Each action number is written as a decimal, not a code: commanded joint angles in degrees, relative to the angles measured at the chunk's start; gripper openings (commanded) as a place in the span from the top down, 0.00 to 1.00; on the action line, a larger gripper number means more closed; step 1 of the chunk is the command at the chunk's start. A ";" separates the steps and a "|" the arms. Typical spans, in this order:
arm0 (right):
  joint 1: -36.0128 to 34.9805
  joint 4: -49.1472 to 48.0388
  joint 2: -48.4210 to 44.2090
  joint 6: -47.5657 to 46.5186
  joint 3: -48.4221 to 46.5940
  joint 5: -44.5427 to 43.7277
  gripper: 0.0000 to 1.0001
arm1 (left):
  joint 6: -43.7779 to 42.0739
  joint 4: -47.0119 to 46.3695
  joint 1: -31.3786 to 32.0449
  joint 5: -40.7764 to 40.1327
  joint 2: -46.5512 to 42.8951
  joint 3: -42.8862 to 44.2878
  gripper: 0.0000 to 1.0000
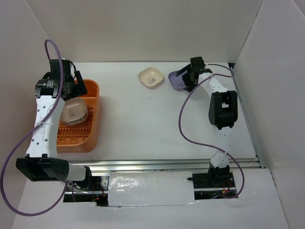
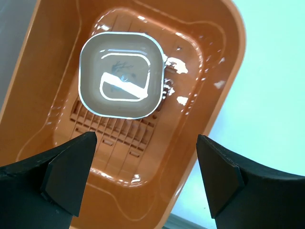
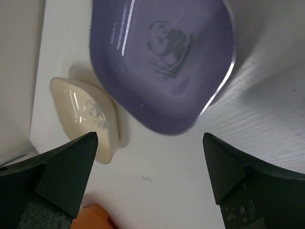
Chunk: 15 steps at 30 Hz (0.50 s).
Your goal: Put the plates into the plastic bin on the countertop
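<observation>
From where I stand, the plastic bin [image 1: 95, 125] sits at the left side of the countertop [image 1: 143, 124]. One brownish plate [image 1: 75, 112] lies flat inside it, on the slatted bottom. The left gripper [image 1: 75, 88] hangs above the far end of the bin, its fingers spread wide with nothing between them.

Two more plates are outside the bin, near the back wall: a cream plate [image 1: 151, 77] and, just beside it to the right, a lavender plate [image 1: 175, 79]. The right gripper [image 1: 187, 78] is at the lavender plate, fingers apart and empty (in its wrist view the plate lies ahead of the fingertips, not between them).

The step in hand, I think, is picking up the lavender plate. This plate is shallow and glossy, so I would take it by the rim on the side away from the cream plate. One finger should go inside the rim and one outside, and they should close firmly before lifting. A low, slow approach matters, because otherwise a finger may push it into its neighbour. I cannot tell if the lavender plate lies fully flat or is a little tilted.
</observation>
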<state>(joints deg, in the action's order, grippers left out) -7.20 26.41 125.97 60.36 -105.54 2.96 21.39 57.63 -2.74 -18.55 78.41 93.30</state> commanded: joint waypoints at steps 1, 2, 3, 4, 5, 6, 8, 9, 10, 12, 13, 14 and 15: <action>0.35 3.65 -2.20 5.11 0.48 -6.12 0.01 | 0.24 2.23 0.37 -3.60 -1.77 -1.45 0.01; 0.17 2.95 -3.53 5.64 1.99 -8.39 0.01 | 0.06 2.40 0.37 -3.95 -1.86 -1.71 0.01; 0.00 1.20 -4.67 6.17 4.96 -9.45 0.02 | -0.29 2.14 0.28 -4.13 -2.56 -2.76 0.01; -0.09 1.79 -6.16 6.78 5.69 -10.86 0.02 | -0.38 2.05 0.20 -4.30 -2.74 -3.29 0.01; -0.09 2.41 -6.09 7.40 5.87 -12.00 0.02 | -0.38 1.88 0.02 -4.31 -2.91 -3.82 0.01; -0.01 4.42 -5.57 7.84 4.74 -12.62 0.02 | -0.29 1.62 0.02 -4.04 -3.26 -4.87 0.01; 0.43 7.93 -1.45 8.63 1.67 -12.45 0.02 | -0.29 1.17 0.02 -3.61 -3.44 -6.10 0.01; 0.96 10.13 1.35 9.33 -0.79 -11.41 0.03 | -0.21 1.00 0.02 -2.91 -3.44 -6.28 0.01; 1.40 10.76 2.34 9.86 -1.51 -10.88 0.04 | -0.12 1.00 0.11 -2.73 -3.44 -6.37 0.01; 2.28 9.45 4.01 10.39 -1.43 -9.38 0.08 | -0.12 1.26 0.54 -2.03 -3.18 -6.11 0.01; 2.54 9.18 4.45 10.39 -1.60 -8.94 0.11 | -0.12 1.43 0.89 -2.02 -2.83 -5.41 0.01; 2.80 9.36 5.33 10.22 -2.56 -8.68 0.19 | -0.12 1.70 1.25 -1.93 -2.65 -4.88 0.01; 3.24 9.44 5.86 9.96 -3.27 -8.15 0.24 | -0.12 1.87 1.42 -1.93 -2.48 -4.44 0.01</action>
<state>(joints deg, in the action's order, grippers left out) -5.54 33.85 129.51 69.14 -105.82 -5.19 21.23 59.70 -2.13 -20.95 76.64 86.87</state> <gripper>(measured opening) 0.792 0.993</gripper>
